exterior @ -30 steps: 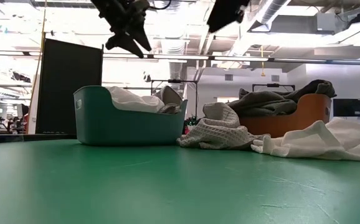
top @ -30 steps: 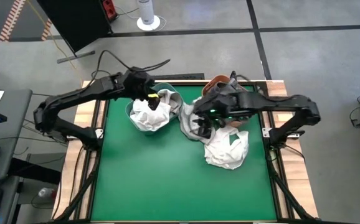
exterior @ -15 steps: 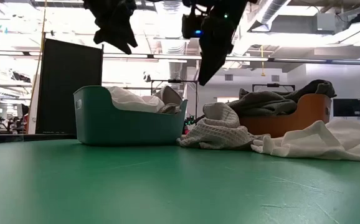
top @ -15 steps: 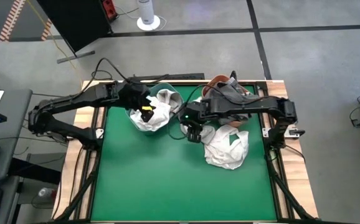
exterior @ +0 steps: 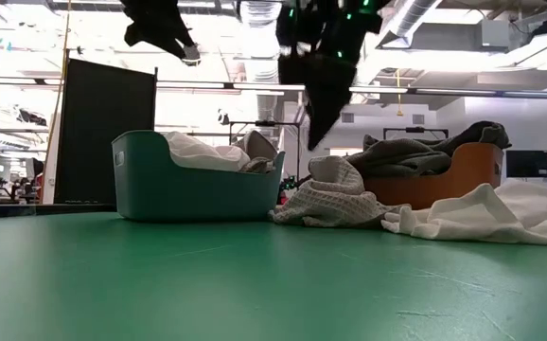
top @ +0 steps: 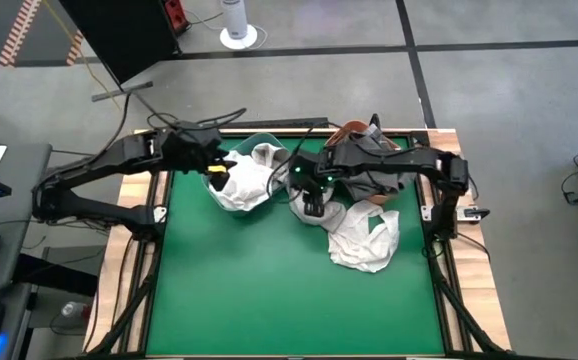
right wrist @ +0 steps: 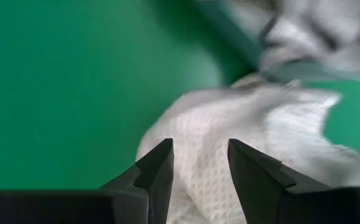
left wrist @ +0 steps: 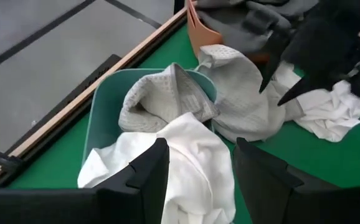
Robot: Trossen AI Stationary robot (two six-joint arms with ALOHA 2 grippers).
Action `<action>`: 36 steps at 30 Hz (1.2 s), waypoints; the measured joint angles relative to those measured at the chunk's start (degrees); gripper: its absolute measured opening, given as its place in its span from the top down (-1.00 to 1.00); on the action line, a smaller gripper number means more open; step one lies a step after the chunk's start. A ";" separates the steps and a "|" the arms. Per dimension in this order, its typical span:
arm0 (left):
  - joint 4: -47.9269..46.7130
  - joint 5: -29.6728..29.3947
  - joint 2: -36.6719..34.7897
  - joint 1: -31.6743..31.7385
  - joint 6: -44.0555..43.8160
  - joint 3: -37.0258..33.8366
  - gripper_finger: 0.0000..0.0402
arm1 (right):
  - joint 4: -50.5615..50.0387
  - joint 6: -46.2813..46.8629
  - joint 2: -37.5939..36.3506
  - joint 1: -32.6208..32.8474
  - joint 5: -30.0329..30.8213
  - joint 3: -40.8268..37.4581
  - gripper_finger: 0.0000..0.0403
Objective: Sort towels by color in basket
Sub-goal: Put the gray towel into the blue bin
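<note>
My left gripper (top: 215, 172) (left wrist: 198, 180) is open and empty, high over the left part of the teal basket (top: 212, 180) (exterior: 174, 189). The basket holds a white towel (left wrist: 180, 155) and a light grey waffle towel (left wrist: 161, 99). My right gripper (top: 312, 200) (right wrist: 198, 165) (exterior: 319, 104) is open and empty, pointing down above a second light grey waffle towel (top: 301, 208) (exterior: 335, 201). That towel lies crumpled on the table against the teal basket's right wall. A white towel (top: 364, 238) (exterior: 501, 213) lies heaped on the table further right.
An orange basket (top: 354, 132) (exterior: 444, 185) with dark grey towels (exterior: 415, 150) stands at the table's far right, just behind the loose towels. The near half of the green table (top: 269, 300) is bare. Wooden rails (top: 151, 240) run along the table's sides.
My right gripper has come down from high over the table toward the waffle towel on the table, shifting a little toward the table's left. My left gripper has drawn back toward the table's left edge, over the teal basket's left part. The towels have not moved.
</note>
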 joint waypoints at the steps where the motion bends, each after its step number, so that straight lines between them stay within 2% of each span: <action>1: -0.10 0.00 -0.25 0.00 0.02 0.00 0.16 | -0.78 -1.24 0.73 -0.07 -0.95 -0.05 0.11; 8: -1.09 0.00 -1.29 0.00 0.04 0.00 0.16 | -5.14 -12.61 6.88 3.73 -3.33 -0.13 0.07; 16: -5.41 -0.78 -2.25 0.05 0.69 0.00 0.16 | -2.94 -13.35 13.74 4.47 0.70 -0.14 0.04; 20: -7.36 -1.33 -3.23 0.09 0.70 0.00 0.16 | -3.52 -13.28 16.19 3.88 0.95 -0.13 0.23; 22: -8.15 -1.72 -3.58 0.07 0.72 0.00 0.16 | -3.73 -13.28 16.76 3.86 0.85 -0.03 0.42; 25: -8.12 -2.54 -4.30 0.09 0.85 0.00 0.16 | -4.47 -13.59 16.91 3.88 0.08 0.04 0.83; 26: -8.14 -2.72 -4.64 0.09 0.89 0.00 0.16 | -4.60 -13.72 16.87 3.88 -0.24 0.06 0.89; 31: -7.20 -4.49 -4.73 0.09 1.38 0.00 0.16 | -6.90 -12.26 12.70 3.73 -1.00 -0.29 0.90; 36: -1.24 -4.68 -2.76 0.09 3.73 0.00 0.16 | -7.00 -11.42 2.50 2.78 -1.01 -0.18 0.91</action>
